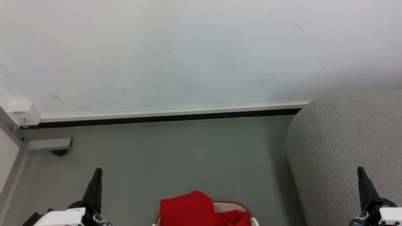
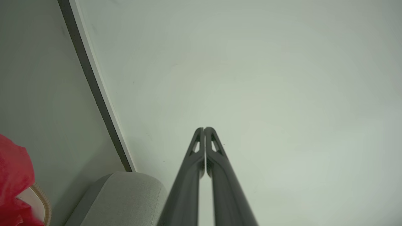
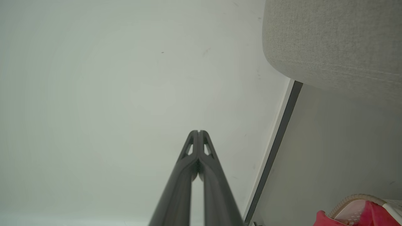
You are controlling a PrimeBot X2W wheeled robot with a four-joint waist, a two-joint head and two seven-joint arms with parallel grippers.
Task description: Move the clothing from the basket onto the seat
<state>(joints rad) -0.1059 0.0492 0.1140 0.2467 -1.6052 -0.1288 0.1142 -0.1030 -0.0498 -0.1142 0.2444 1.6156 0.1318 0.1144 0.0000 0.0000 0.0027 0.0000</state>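
The red clothing [image 1: 194,208] lies heaped in the white basket [image 1: 234,204] with its light brown rim, at the bottom middle of the head view. The grey seat [image 1: 339,150] stands to the right of the basket. My left gripper [image 1: 98,171] is shut and empty, well left of the basket. Over the seat's front part, my right gripper [image 1: 360,169] is shut and empty too. In the left wrist view the shut left gripper [image 2: 204,128] points at the wall, with the clothing [image 2: 12,175], basket rim [image 2: 42,201] and seat [image 2: 125,197] at the lower left. The right wrist view shows the right gripper [image 3: 198,131], seat [image 3: 339,40], clothing [image 3: 370,216] and basket [image 3: 355,201].
A white wall [image 1: 188,56] with a dark skirting strip [image 1: 163,118] runs across behind the grey floor [image 1: 176,157]. A white socket box [image 1: 23,113] and a metal bracket [image 1: 47,144] sit at the far left by a corner.
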